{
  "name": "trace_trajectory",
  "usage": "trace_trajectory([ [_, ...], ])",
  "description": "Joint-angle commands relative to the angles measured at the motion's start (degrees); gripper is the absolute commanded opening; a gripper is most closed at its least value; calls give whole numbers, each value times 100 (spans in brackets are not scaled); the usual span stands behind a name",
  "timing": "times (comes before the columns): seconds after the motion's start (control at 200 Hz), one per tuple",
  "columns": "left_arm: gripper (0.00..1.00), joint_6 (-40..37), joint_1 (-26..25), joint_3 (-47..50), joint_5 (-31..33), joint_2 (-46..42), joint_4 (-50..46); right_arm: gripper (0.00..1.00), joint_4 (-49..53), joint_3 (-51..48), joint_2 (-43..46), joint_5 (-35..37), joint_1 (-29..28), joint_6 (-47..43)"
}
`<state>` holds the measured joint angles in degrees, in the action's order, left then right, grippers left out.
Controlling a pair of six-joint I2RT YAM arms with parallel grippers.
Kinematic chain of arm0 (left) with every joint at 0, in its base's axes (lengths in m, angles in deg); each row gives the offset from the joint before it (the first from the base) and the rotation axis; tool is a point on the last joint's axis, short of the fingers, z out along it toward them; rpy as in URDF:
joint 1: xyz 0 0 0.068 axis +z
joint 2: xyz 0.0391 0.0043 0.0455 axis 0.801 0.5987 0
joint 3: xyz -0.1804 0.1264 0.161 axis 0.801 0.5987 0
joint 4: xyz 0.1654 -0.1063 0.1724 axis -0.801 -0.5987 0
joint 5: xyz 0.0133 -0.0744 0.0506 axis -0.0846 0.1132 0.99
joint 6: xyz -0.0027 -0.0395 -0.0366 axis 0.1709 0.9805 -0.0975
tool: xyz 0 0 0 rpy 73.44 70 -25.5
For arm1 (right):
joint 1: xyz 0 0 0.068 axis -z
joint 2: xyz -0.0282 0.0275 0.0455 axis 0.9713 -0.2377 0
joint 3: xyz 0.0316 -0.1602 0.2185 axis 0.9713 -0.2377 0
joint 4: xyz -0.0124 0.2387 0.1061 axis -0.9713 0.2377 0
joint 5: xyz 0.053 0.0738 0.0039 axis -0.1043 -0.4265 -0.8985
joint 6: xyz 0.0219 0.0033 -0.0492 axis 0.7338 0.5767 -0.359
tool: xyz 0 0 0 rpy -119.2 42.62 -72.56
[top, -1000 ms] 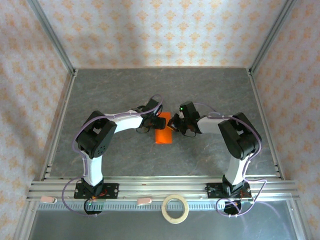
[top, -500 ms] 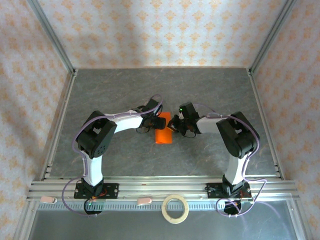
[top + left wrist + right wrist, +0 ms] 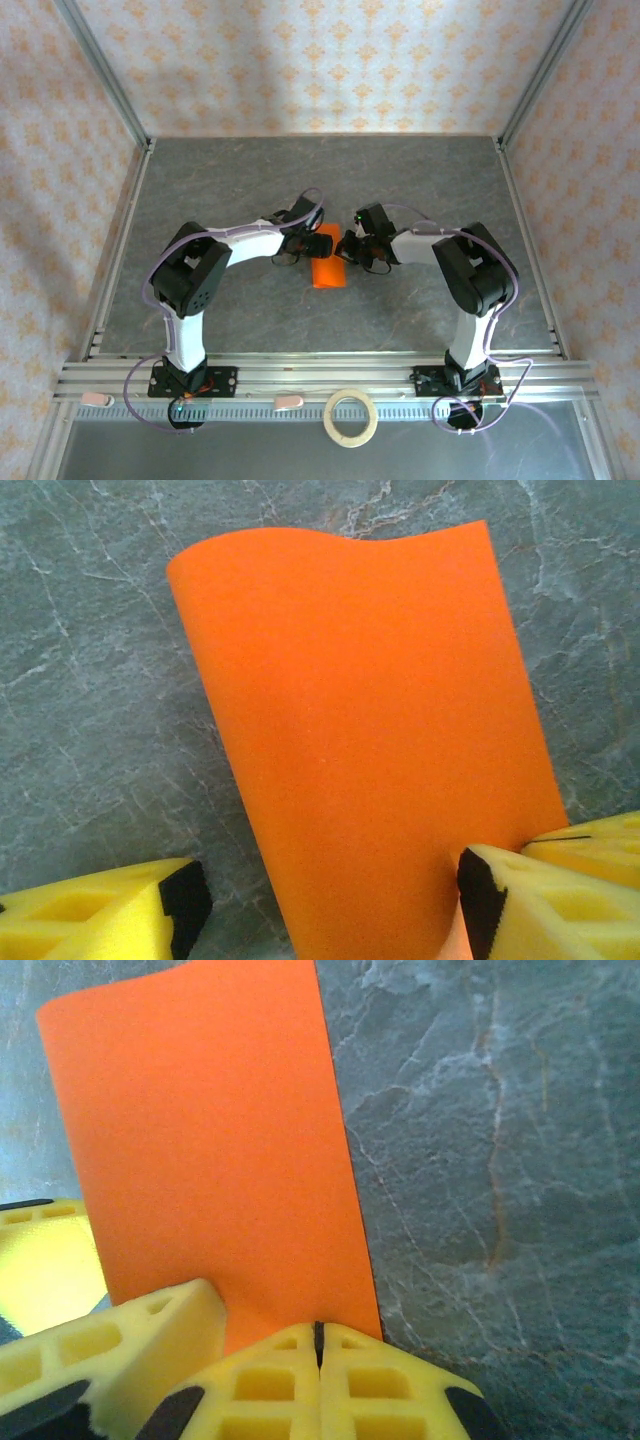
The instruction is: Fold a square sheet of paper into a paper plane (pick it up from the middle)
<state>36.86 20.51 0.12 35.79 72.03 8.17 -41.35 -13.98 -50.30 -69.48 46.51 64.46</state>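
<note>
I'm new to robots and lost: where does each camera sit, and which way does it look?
Top external: above and behind, looking down on the grey marbled tabletop; both white arms meet at the bright orange folded paper sheet.
Left wrist: rides behind the yellow-fingered left claw, which stands open, facing the paper.
Right wrist: rides behind the right claw, shut on the paper's edge, facing it.
Shared: both wrist views show that paper.

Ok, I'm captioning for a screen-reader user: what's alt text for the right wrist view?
Bright orange paper lies on a grey marbled table, with the right gripper, padded in yellow foam, shut at the paper's near edge.
</note>
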Motion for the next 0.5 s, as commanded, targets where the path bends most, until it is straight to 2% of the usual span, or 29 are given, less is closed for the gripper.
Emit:
trace_trajectory([
  [0.0, 74, 165, 193, 68, -136, -193, 41, 0, 918, -105, -335, 410, 85, -378],
  [0.185, 76, 319, 256, -44, -320, -865, -24, 0, 1179, -156, -239, 247, 362, -754],
  [0.315, 72, 512, 367, 119, -786, -1191, 251, 0, 1418, -194, -131, 116, 564, -1082],
  [0.37, 64, 601, 404, 206, -1117, -1264, 436, 0, 1505, -216, -103, 68, 634, -1201],
  [0.46, 38, 897, 448, 390, -1779, -1279, 868, 0, 1580, -246, -114, 36, 709, -1279],
  [0.495, 30, 1048, 449, 486, -2098, -1256, 1124, 0, 1566, -263, -106, 41, 710, -1280],
])
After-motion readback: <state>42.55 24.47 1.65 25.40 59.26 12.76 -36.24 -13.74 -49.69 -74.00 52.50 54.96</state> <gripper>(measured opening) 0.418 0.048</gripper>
